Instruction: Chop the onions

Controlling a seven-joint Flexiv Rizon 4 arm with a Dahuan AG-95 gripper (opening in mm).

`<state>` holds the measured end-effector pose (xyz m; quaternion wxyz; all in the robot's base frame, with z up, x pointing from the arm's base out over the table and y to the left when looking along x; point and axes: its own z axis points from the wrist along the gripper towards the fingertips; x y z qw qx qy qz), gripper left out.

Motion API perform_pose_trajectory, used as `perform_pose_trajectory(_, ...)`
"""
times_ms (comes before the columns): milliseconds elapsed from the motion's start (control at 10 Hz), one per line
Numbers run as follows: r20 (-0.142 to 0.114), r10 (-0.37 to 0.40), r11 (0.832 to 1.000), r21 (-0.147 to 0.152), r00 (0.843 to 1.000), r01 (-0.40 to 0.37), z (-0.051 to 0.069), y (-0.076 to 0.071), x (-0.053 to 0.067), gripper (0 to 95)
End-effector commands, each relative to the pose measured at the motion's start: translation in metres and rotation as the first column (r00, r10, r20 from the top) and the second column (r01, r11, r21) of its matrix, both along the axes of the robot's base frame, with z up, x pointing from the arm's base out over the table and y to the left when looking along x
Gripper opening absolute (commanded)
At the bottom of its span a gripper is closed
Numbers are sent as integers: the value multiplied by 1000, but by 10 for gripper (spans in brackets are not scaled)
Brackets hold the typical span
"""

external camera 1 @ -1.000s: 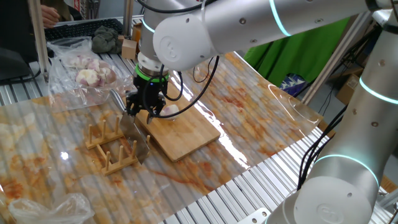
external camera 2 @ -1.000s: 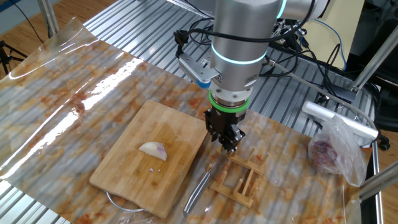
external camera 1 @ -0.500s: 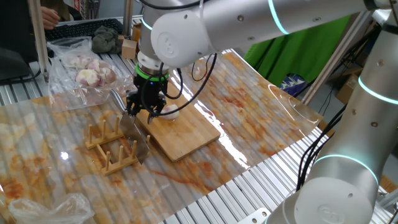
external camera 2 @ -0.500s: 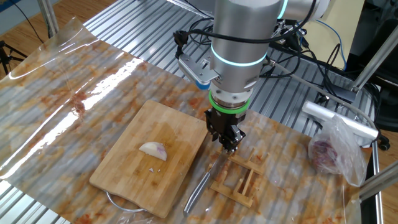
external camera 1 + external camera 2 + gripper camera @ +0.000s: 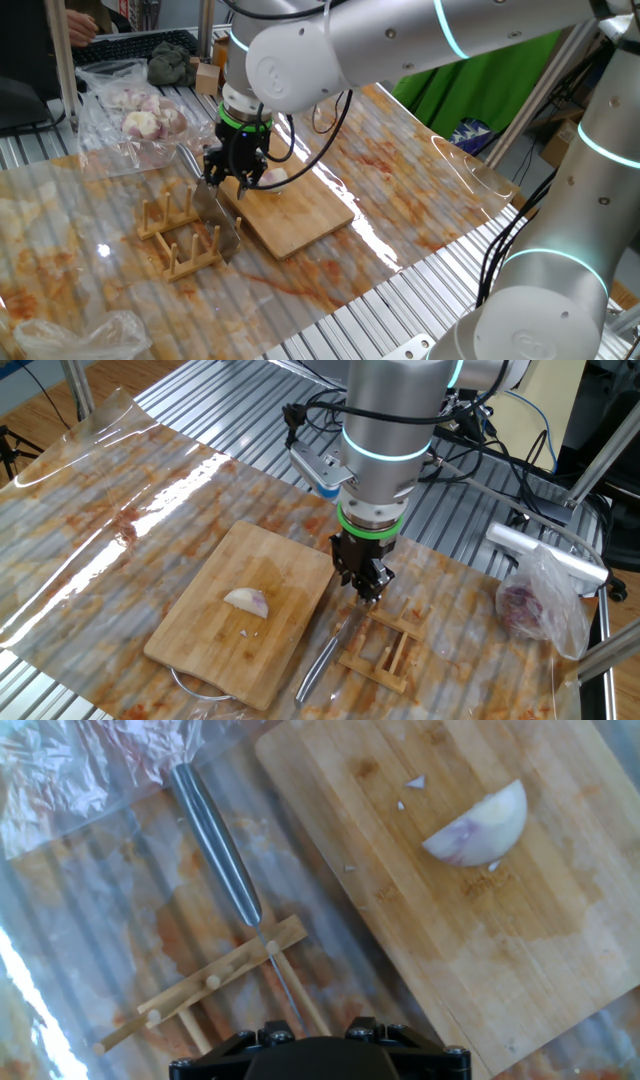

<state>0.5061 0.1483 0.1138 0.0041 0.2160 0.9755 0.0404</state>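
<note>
**Onion wedge waiting, knife not picked up**

Onion, a pale pink-tinged wedge [image 5: 478,825], sits on the bamboo cutting board [image 5: 520,960]. Black two-finger gripper [image 5: 367,592] hovers over the wooden rack [image 5: 215,985]; it's partly open. Steel-handled knife [image 5: 215,840] at its 12 o'clock looks like the next grab.

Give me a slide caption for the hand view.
Looking down: onion wedge on a wooden cutting board, knife resting on a wooden rack beside it.
</note>
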Motion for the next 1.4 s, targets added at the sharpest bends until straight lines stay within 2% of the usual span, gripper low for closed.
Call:
perform_pose_trajectory(100, -4, 89, 996, 24, 996, -89, 1, 0, 0, 380)
perform_pose_trajectory(200, -1, 135, 991, 22, 991, -135, 1, 0, 0, 380)
perform_pose_trajectory(300, -4, 151, 988, 24, 989, -151, 1, 0, 0, 380)
perform_pose_trajectory(700, -1, 164, 986, 42, 986, -164, 1, 0, 0, 380)
perform_pose_trajectory(800, 8, 152, 988, 37, 988, -152, -4, 3, 2, 190)
perform_pose_trajectory(900, 8, 142, 989, 37, 990, -143, -10, 6, 5, 190)
perform_pose_trajectory(1000, 9, 145, 989, 38, 989, -145, -11, 7, 5, 380)
perform_pose_trajectory(1400, 9, 142, 989, 38, 990, -142, -18, 10, 7, 380)
